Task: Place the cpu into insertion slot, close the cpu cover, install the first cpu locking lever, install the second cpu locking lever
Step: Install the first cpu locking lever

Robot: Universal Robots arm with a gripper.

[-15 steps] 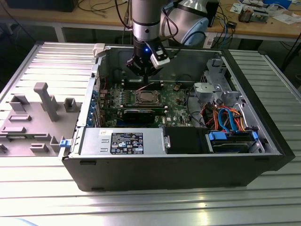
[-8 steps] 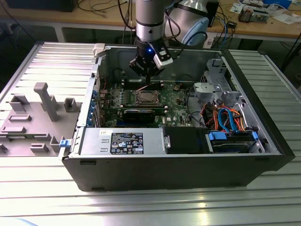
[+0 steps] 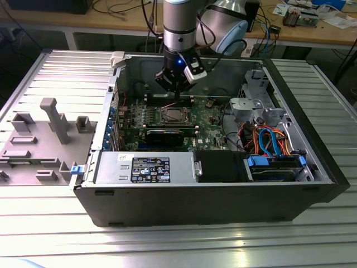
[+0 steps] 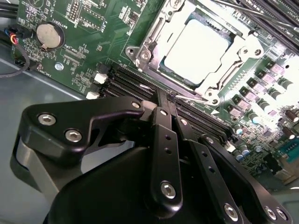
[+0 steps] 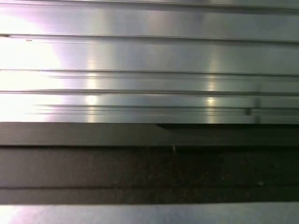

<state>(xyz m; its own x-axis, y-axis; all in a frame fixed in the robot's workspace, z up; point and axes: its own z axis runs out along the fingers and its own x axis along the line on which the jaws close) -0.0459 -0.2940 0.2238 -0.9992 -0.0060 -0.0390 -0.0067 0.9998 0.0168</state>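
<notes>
so the cpu [image 4: 196, 50] is already sitting in the insertion slot [image 4: 140, 53] on the green motherboard [image 3: 209, 120], with the cpu cover [image 4: 245, 46] down around it. The gripper [image 4: 170, 100] hangs just beside the socket inside the open computer case [image 3: 195, 195], its fingers [image 4: 164, 140] pressed together, pinching nothing

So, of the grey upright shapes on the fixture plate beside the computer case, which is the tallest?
The T-topped post, near the middle of the fixture plate. It rises well above the low block next to it.
</notes>
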